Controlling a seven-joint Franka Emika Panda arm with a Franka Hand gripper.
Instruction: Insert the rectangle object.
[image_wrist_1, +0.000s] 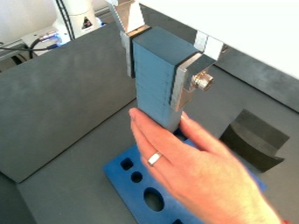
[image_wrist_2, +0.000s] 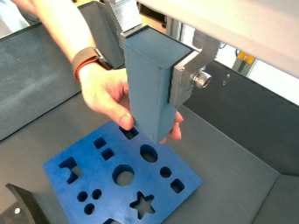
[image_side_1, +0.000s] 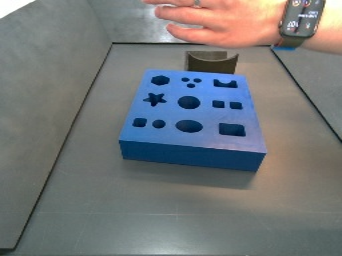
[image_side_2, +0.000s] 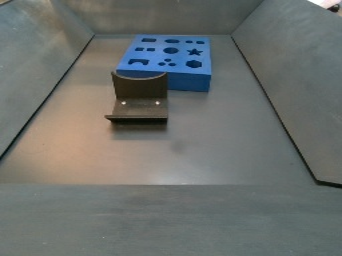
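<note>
The rectangle object, a long light-blue bar, shows in both wrist views (image_wrist_1: 158, 79) (image_wrist_2: 149, 87). It stands upright between the silver fingers of my gripper (image_wrist_1: 156, 87) (image_wrist_2: 152, 83), which is shut on its upper part. A person's hand (image_wrist_1: 193, 166) (image_wrist_2: 111, 87) grasps the bar's lower end. The dark-blue board with shaped holes (image_wrist_1: 126, 172) (image_wrist_2: 100, 171) lies on the floor below the bar. The board also shows in both side views (image_side_1: 187, 152) (image_side_2: 194, 80). The gripper and the bar are out of view in both side views.
The dark fixture (image_side_1: 211, 62) (image_side_2: 138, 100) stands on the floor right beside the board; it also shows in the wrist views (image_wrist_1: 260, 140) (image_wrist_2: 24, 210). The hand with a wristwatch (image_side_1: 227, 20) is above the board. Sloping grey walls enclose the floor.
</note>
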